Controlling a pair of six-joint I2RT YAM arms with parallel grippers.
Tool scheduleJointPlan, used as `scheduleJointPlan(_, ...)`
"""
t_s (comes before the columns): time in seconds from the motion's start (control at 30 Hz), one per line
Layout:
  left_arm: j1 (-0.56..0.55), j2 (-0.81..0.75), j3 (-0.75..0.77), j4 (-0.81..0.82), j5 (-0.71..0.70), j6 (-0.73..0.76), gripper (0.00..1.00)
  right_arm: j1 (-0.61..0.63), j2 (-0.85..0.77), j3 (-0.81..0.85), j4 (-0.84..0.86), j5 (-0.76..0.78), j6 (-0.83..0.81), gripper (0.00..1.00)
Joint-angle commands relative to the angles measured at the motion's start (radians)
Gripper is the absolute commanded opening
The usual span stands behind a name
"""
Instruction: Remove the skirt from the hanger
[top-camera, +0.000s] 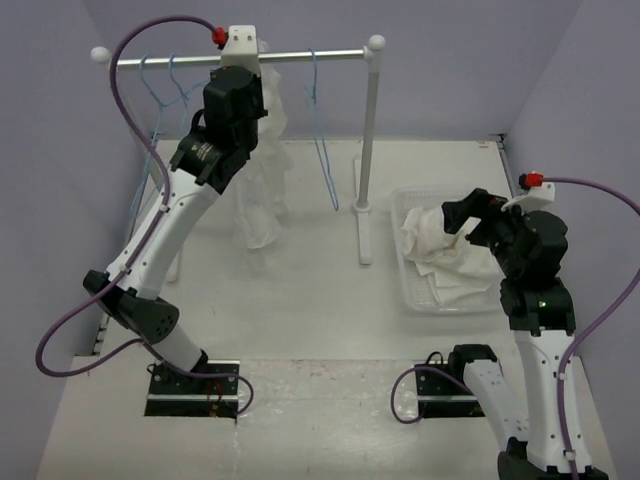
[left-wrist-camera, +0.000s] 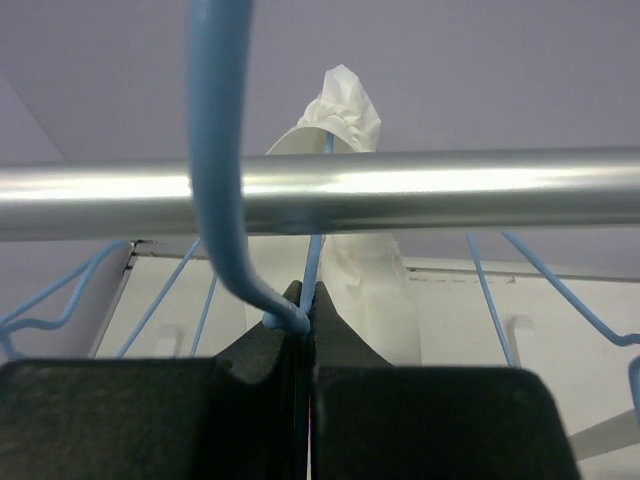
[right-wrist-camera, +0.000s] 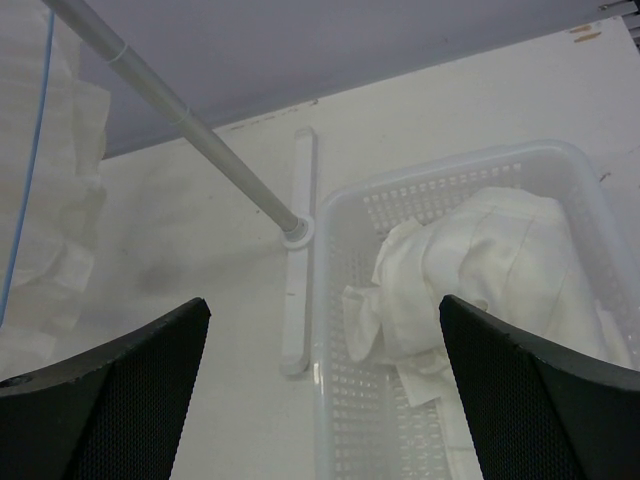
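Light-blue wire is what the left pincer (left-wrist-camera: 305, 300) pinches: its two black fingers are pressed together on the thin light-blue wire hanger (left-wrist-camera: 215, 150) at the foot of the hook, just under the silver metal rail (left-wrist-camera: 450, 190) of the white clothes rack (top-camera: 370, 150). The hook curves over the rail from the near side. The long white crinkled fabric skirt (top-camera: 262, 200) hangs on the far side of the rail, a little right of the rack's middle, its gathered top rising just above the rail and its length dropping towards the white bench (top-camera: 320, 300); the left arm covers part of it in the overhead view. More light-blue wire hangers (top-camera: 165, 90) hang on the rail to the left of the skirt, and another (top-camera: 320, 130) to its right, apart from it. On the right side of the bench, near the rack's foot, stands a clear perforated plastic basket (right-wrist-camera: 450, 165) holding a bunched white cloth (right-wrist-camera: 480, 260). The right pincer (right-wrist-camera: 322, 305) hovers above that basket with its fingers spread wide and nothing between them.
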Motion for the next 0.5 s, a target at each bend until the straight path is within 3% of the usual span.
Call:
scheduleJointPlan(0.0,0.004,-0.131,0.032,0.084,0.059,0.022,0.0,-0.002,-0.008,-0.003,0.019,-0.047,-0.026,0.99)
scheduleJointPlan(0.23,-0.024,-0.382,-0.301,0.029,0.102,-0.196,0.0,-0.002,-0.071,-0.029,-0.006,-0.087,-0.064,0.99)
scheduleJointPlan(0.47,-0.158,-0.544,-0.529,-0.048,0.03,-0.34,0.0,0.069,-0.149,-0.029,-0.063,-0.119,-0.127,0.99)
